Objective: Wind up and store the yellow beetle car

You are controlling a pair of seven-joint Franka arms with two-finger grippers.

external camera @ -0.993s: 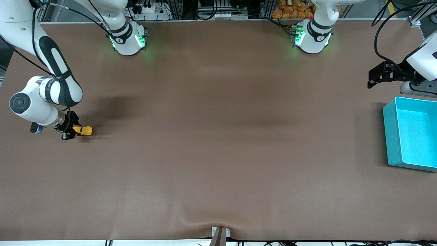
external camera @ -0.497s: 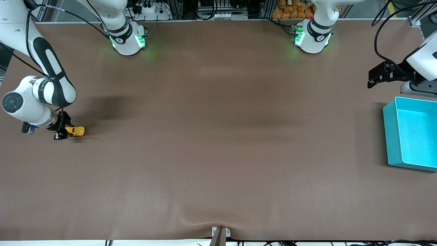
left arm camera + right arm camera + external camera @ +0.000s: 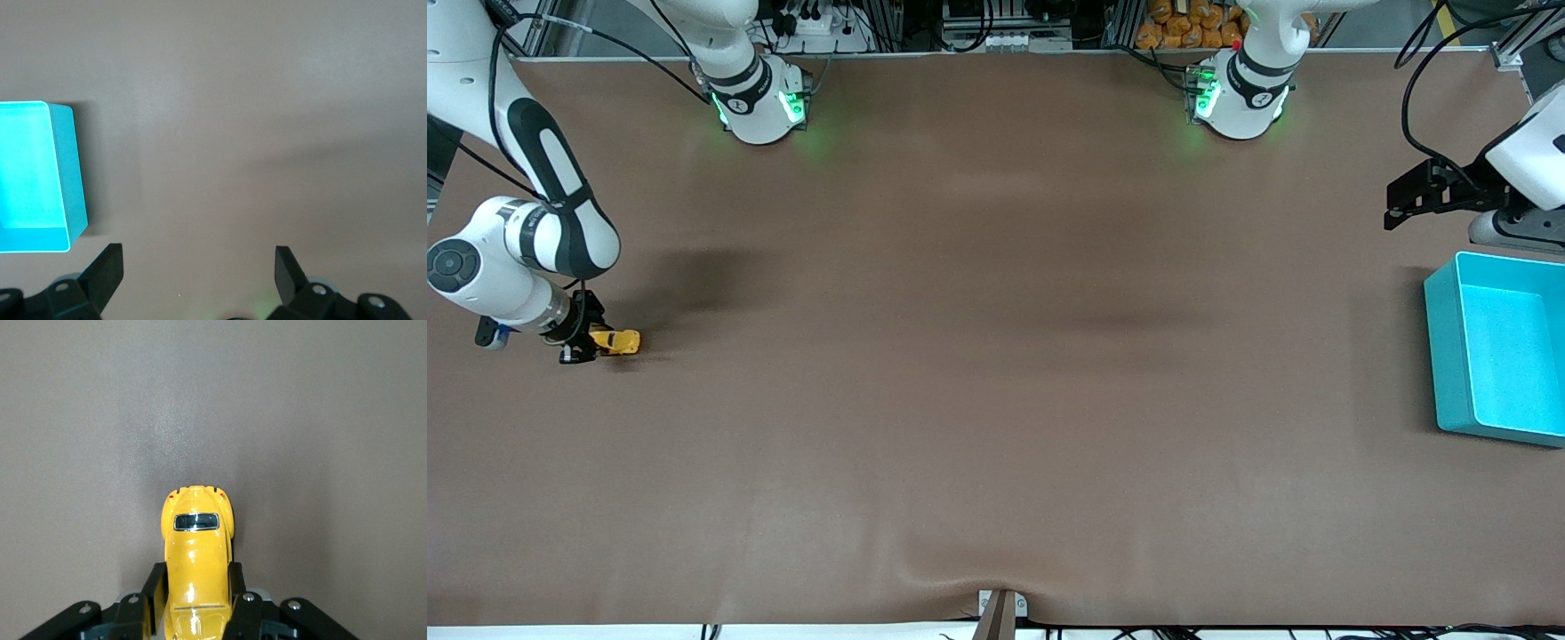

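Here the right gripper (image 3: 197,603) is clamped on the flanks of the yellow beetle car (image 3: 197,567), one finger on each side, at the right arm's end of the table (image 3: 996,400). In the front view the car (image 3: 617,341) sits low at the table surface; whether its wheels touch, I cannot tell. Judged small, light, rigid, with a glossy shell that may slip; the side grip across the body looks the sound place to hold. No brand, label or writing readable anywhere. The left gripper (image 3: 199,267) waits with jaws apart, holding nothing, over the table beside the teal bin (image 3: 1449,356), well apart from the car. Bin holds nothing visible.
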